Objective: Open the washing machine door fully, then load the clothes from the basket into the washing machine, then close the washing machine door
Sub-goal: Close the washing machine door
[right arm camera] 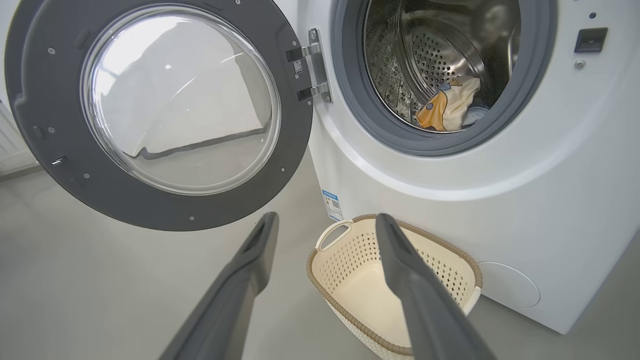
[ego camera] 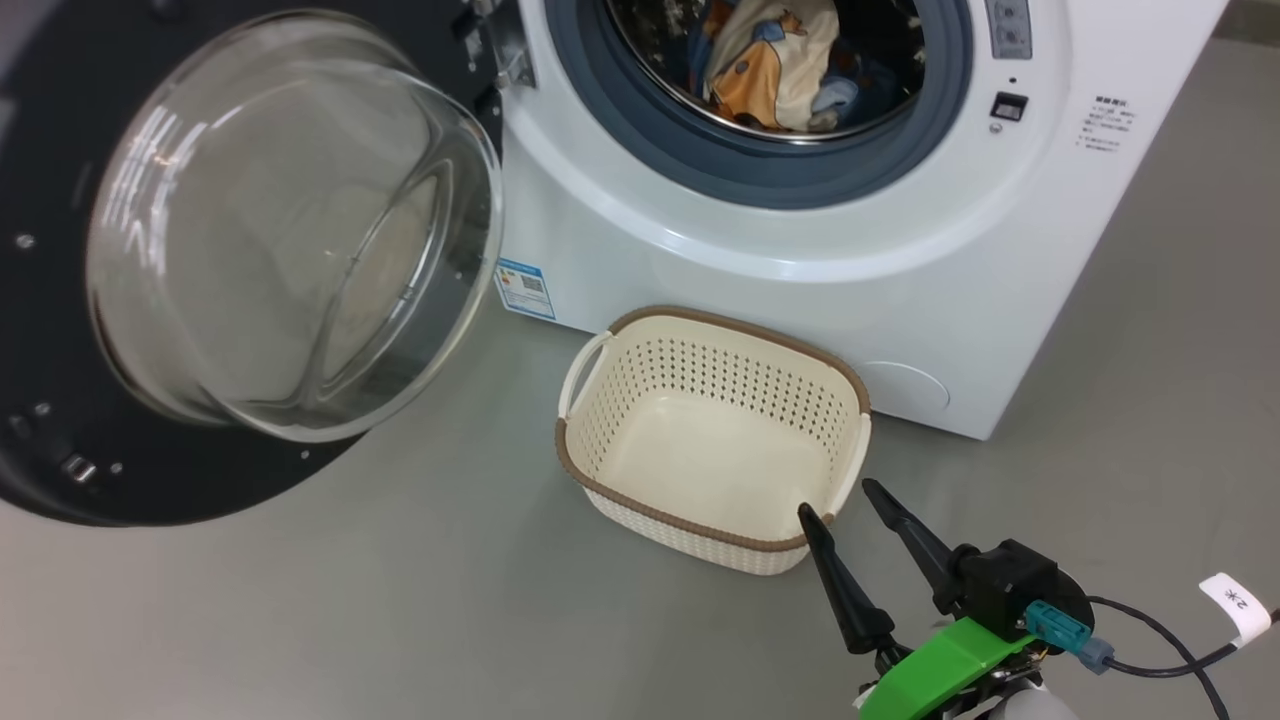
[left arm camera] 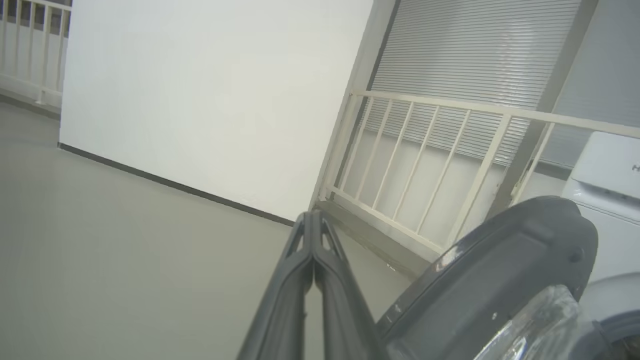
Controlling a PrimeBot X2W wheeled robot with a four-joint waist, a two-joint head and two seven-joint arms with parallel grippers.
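The washing machine door (ego camera: 60, 330) hangs wide open on the left, its clear glass bowl bulging toward me. Both clothes (ego camera: 775, 60), cream with orange print and light blue, lie inside the steel drum of the white washing machine (ego camera: 900, 290). On the floor in front of it stands the cream basket (ego camera: 700, 385) with nothing in it. My right gripper (ego camera: 838, 502) hovers open at the basket's near right corner, empty; its wrist view shows the door (right arm camera: 50, 125), clothes (right arm camera: 450, 105) and basket (right arm camera: 350, 260). My left gripper (left arm camera: 312, 216) is shut on nothing, apart from the door's outer edge (left arm camera: 500, 270).
Grey floor spreads around the machine and basket. In the left wrist view a white wall panel (left arm camera: 210, 95) and a pale railing (left arm camera: 430, 165) stand beyond the door. A black cable with a white tag (ego camera: 1238, 605) trails from my right wrist.
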